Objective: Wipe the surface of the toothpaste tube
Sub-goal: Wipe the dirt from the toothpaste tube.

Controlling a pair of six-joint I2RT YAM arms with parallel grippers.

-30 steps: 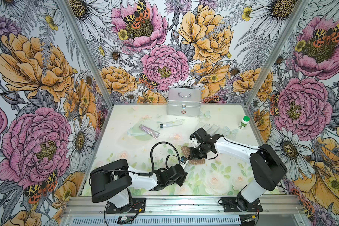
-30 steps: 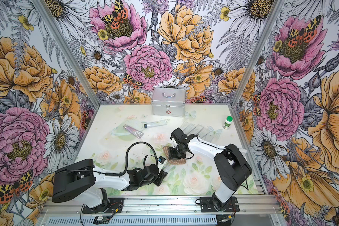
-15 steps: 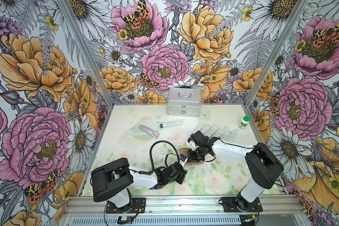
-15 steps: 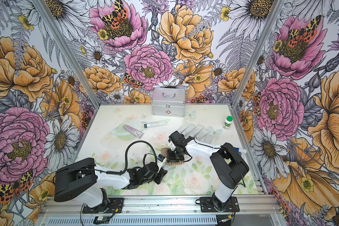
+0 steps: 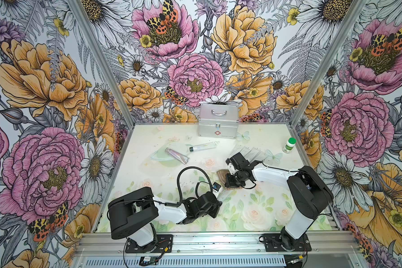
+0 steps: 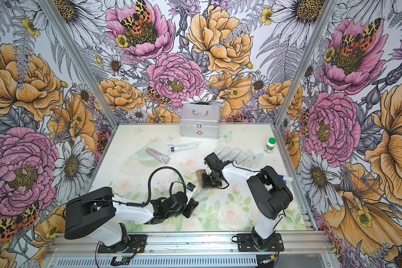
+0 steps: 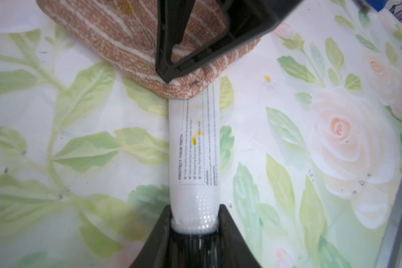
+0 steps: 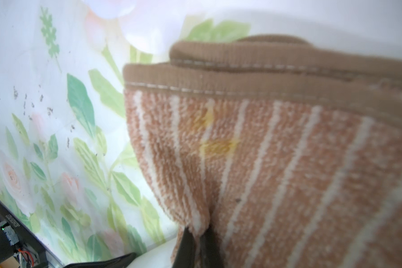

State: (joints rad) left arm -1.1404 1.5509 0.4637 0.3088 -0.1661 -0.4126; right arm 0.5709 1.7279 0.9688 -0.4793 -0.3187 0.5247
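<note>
You can read one line for certain: "PROTECT YOUR TEETH", in bold dark capitals, runs lengthwise along the white toothpaste tube (image 7: 193,162) in the left wrist view, at the edge of a dotted frame. Beside it you have a few short bulleted lines and a further block of fine print, all too small and blurred to read.

In both top views the silver case (image 5: 217,120) (image 6: 199,120) at the far edge of the table shows a red cross-shaped sign (image 5: 217,133) on its front, below the latch.

The green-capped bottle (image 5: 289,145) at the far right carries a green and white label, but you cannot make out its wording. Faint print on the clear tube (image 5: 203,146) near the case is also illegible.
</note>
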